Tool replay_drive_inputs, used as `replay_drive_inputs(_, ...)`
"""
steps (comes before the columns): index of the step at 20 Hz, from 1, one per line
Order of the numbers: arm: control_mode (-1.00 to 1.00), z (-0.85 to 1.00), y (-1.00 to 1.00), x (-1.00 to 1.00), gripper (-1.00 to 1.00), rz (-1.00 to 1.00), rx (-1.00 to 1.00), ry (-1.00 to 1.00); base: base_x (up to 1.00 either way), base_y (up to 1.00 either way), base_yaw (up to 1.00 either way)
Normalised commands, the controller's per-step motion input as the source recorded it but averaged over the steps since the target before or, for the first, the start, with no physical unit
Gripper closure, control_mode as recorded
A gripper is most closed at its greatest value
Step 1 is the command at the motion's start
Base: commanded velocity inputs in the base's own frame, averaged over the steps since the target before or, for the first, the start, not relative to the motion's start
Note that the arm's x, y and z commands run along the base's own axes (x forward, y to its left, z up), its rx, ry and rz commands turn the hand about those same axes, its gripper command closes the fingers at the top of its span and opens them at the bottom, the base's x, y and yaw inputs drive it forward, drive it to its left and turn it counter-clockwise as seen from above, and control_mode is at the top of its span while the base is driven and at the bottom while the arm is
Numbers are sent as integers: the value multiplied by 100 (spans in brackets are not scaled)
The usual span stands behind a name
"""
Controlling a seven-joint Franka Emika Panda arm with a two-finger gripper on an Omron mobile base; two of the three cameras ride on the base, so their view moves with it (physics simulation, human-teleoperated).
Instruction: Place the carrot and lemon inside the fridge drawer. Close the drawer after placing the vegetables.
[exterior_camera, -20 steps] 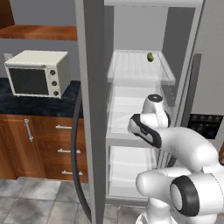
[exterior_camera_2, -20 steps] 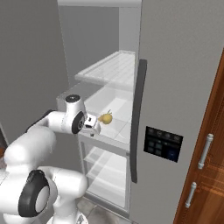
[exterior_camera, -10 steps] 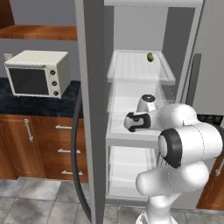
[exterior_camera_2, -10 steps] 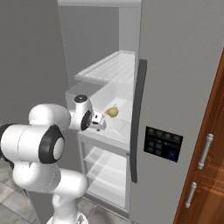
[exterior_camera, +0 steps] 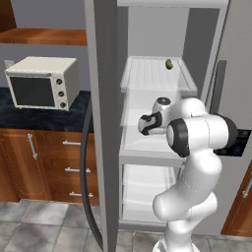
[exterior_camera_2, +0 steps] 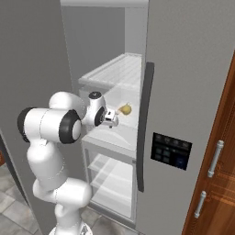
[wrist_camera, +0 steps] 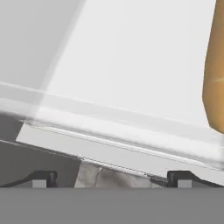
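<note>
I have the fingers (exterior_camera_2: 113, 120) spread wide and empty at the fridge drawer's (exterior_camera: 147, 155) front rim. A yellowish fruit lies inside it.

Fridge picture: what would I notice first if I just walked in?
The big white robot arm stands right in front of the open fridge, its open end effector reaching in over the pale middle shelf. A small yellowish thing lies on that shelf just past the end effector, and a little olive-green fruit sits alone on the ribbed shelf above. A cream toaster oven waits on the dark counter to the left.
</note>
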Motion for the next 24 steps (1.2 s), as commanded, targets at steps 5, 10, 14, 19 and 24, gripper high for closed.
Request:
replay_drive_inputs(5, -100, 21, -17, 81, -100, 0, 0, 0, 0, 0, 0)
replay_drive_inputs(10, -100, 16, -13, 84, -100, 0, 0, 0, 0, 0, 0)
replay_drive_inputs(14, -100, 17, -19, 53, -100, 0, 0, -3, 0, 0, 0)
replay_drive_inputs(19, -100, 19, -21, -81, -100, 0, 0, -36, 0, 0, 0)
replay_drive_inputs(24, -100, 22, -10, -100, -100, 0, 1, -48, 0, 0, 0)
